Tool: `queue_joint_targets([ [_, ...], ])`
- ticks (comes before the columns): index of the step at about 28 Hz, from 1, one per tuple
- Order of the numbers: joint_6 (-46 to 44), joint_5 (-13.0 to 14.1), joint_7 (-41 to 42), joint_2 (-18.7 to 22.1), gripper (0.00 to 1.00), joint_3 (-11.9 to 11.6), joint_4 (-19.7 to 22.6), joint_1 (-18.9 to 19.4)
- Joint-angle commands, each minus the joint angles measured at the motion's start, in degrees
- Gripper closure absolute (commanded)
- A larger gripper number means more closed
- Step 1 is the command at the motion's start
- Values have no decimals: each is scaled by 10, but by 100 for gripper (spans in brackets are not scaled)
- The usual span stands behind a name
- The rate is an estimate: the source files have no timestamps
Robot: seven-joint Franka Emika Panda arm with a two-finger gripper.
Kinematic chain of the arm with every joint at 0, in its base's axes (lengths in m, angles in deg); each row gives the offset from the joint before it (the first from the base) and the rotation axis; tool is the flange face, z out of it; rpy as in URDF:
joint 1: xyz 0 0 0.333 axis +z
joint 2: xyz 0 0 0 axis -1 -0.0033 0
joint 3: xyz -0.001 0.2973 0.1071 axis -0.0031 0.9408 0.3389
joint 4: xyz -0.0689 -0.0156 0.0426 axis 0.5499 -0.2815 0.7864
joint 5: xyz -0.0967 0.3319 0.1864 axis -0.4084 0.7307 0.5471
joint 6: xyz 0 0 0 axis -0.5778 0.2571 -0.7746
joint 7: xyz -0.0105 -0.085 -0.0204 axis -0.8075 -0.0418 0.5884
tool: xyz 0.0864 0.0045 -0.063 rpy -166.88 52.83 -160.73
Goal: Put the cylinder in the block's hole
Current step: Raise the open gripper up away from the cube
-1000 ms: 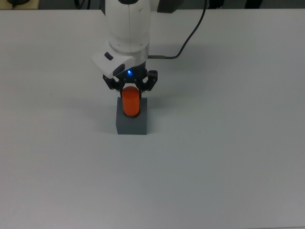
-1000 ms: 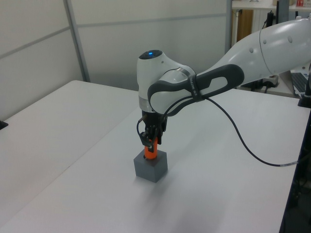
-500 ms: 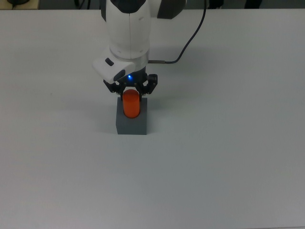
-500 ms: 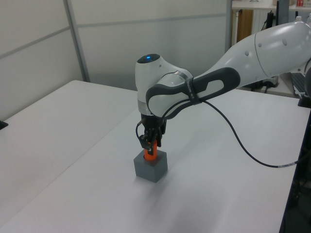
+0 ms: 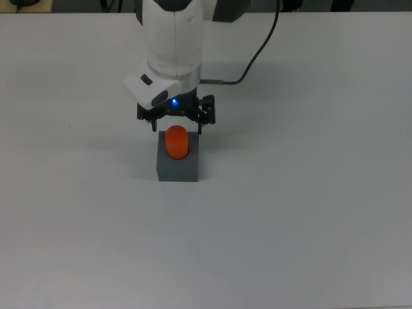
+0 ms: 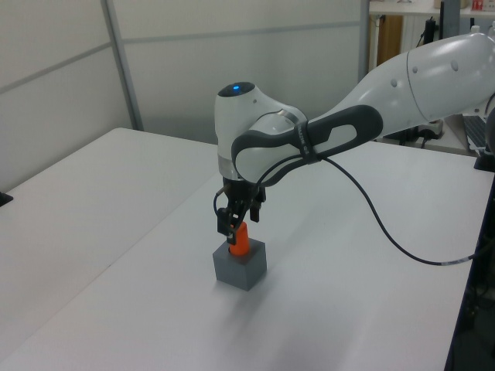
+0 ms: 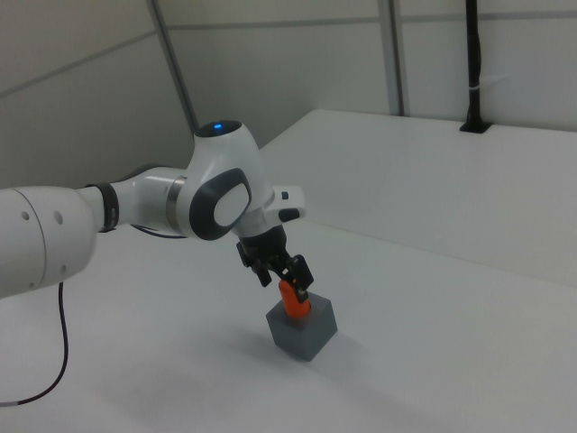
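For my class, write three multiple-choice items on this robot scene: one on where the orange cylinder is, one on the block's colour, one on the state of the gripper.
1. Where is the orange cylinder?
A. Lying on the table beside the block
B. Standing in the top of the block
C. Held high above the table

2. What colour is the block?
A. Dark grey
B. Blue
C. Yellow

3. What state is the gripper in?
A. Shut on the cylinder
B. Shut on the block
C. Open, fingers spread either side of the cylinder

Answers:
1 B: the cylinder stands in the block, its rounded top sticking out.
2 A: the block's sides look dark grey against the white table.
3 C: in the top view the gripper has its fingers apart, wider than the cylinder.
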Motion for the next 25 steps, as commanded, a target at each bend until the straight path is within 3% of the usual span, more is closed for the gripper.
queue_joint_targets([
  [1, -38, 6, -13, 39, 0, -2, -6, 3],
  [9, -118, 0, -20, 104, 0, -7, -17, 1],
  [17, -217, -1, -20, 120, 0, -9, -63, -1],
  [25, -222, -1, -17, 133, 0, -13, -64, -2],
])
